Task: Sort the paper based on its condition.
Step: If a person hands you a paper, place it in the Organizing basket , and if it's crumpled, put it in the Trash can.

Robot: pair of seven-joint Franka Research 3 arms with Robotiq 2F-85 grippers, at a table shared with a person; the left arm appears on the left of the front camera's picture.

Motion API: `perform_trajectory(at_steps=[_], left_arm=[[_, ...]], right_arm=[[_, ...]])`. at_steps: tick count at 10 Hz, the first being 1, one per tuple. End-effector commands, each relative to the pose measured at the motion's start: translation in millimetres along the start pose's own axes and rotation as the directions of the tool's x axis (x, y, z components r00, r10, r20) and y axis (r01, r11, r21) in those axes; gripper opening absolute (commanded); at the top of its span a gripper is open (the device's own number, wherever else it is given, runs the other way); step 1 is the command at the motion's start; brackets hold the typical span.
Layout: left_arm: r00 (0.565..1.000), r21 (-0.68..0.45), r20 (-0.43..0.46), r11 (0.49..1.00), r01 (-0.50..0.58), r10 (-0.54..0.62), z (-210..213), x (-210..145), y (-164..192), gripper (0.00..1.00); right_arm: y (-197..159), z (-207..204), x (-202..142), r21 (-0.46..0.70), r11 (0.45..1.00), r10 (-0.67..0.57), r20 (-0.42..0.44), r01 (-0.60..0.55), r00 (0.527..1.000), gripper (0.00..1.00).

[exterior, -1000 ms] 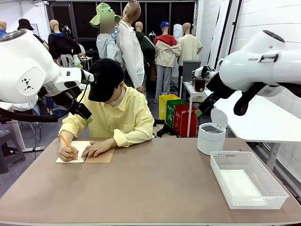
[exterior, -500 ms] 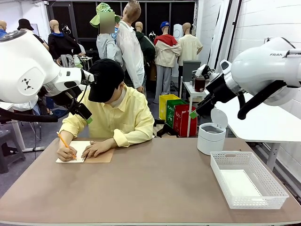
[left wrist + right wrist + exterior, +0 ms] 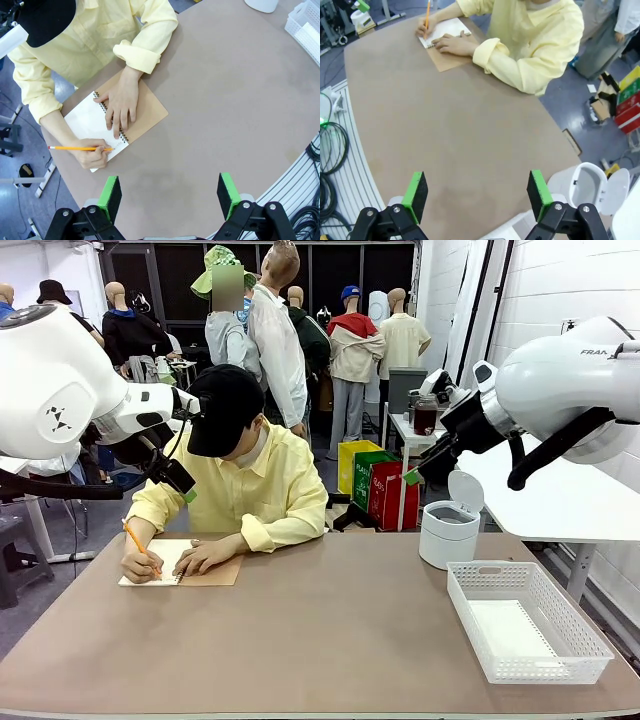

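Both end effectors stand wide with nothing between the pads. Your left end effector [image 3: 169, 194] hangs high above the person's writing, and your right end effector [image 3: 476, 194] hangs high above the counter [image 3: 445, 125] near the white bin [image 3: 590, 187]. The paper [image 3: 82, 120] you can make out is a white page bound in the spiral notebook [image 3: 147, 107] at the far left of the counter. One hand [image 3: 120, 107] of the person pins it down while the other drives a pencil [image 3: 75, 148] across it. A flat white patch on the floor of the basket [image 3: 590, 645] may be a sheet; you cannot tell from here.

Expect a sheet to be nearly weightless, limp and easy to tear or crease. It will likely be hard to lift where it lies flat, since the pads may slide over it. Take it at a free edge or corner, best one that overhangs or curls up, or straight from the person's hand if it is offered. A crumpled piece should give you a raised ridge to pinch; close gently.
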State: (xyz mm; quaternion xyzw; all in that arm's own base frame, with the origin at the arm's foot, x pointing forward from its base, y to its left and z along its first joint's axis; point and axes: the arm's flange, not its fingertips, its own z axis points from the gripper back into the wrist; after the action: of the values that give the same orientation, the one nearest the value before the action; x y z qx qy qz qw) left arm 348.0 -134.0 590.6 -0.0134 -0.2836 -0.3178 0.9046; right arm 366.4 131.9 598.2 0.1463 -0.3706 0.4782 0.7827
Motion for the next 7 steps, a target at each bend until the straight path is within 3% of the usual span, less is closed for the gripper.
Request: perform_trajectory(at_steps=[1,3,7], left_arm=[[1.000,0.001,0.000,1.000,-0.005,0.005,0.7,0.0,0.7,1.00],[1.000,0.001,0.000,1.000,-0.005,0.005,0.7,0.0,0.7,1.00],[1.000,0.001,0.000,1.000,-0.005,0.005,0.7,0.0,0.7,1.00]], right_arm=[[4.3,-8.3,-13.3,0.013,1.000,0.004,0.052,-0.005,0.999,1.00],[0.5,0.0,-0.6,0.001,1.000,-0.003,0.003,0.003,1.000,1.00],[0.5,0.0,-0.6,0.001,1.000,-0.003,0.003,0.003,1.000,1.00]])
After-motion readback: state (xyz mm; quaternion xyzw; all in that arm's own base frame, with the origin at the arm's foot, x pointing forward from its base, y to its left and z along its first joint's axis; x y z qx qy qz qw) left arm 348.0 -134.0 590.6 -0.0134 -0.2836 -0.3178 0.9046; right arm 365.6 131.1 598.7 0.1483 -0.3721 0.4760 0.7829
